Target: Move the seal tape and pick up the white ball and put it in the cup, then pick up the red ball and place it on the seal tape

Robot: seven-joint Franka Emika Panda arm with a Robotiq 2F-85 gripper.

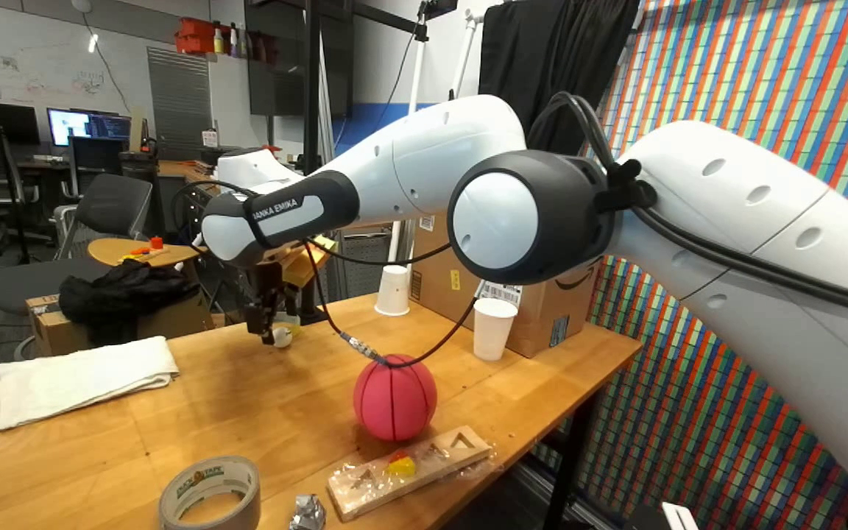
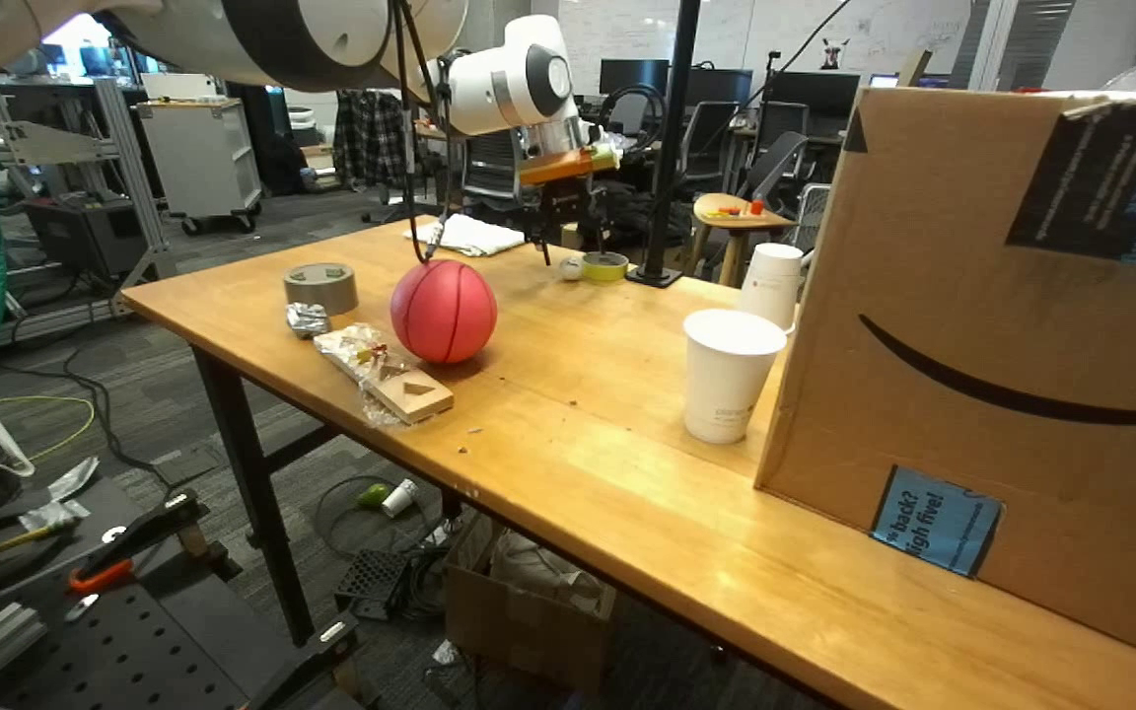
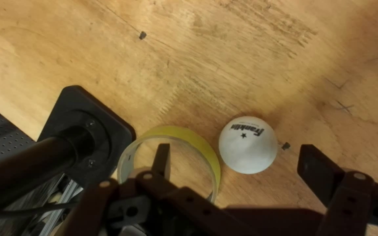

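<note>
My gripper (image 3: 234, 147) is open in the wrist view, low over the table. The white ball (image 3: 248, 145) sits between its fingers, with gaps on both sides. The left-hand finger is over a yellow tape ring's opening. The ball also shows under the gripper in both exterior views (image 1: 282, 337) (image 2: 570, 268). The seal tape (image 2: 321, 293), a grey roll, lies flat at the far end from the cardboard box. The red ball (image 1: 395, 397) rests on the table between roll and cups. The cup (image 2: 731, 380) stands upright by the box. Seal tape, red ball and cup are outside the wrist view.
The yellow tape ring (image 3: 205, 149) lies close beside the white ball. A black pole base (image 3: 77, 131) stands by it. An upside-down cup (image 1: 393, 291) stands near the cardboard box (image 1: 545, 320). A wrapped wooden puzzle (image 1: 365, 486), crumpled foil (image 1: 308, 511) and folded cloth (image 1: 85, 379) lie on the table.
</note>
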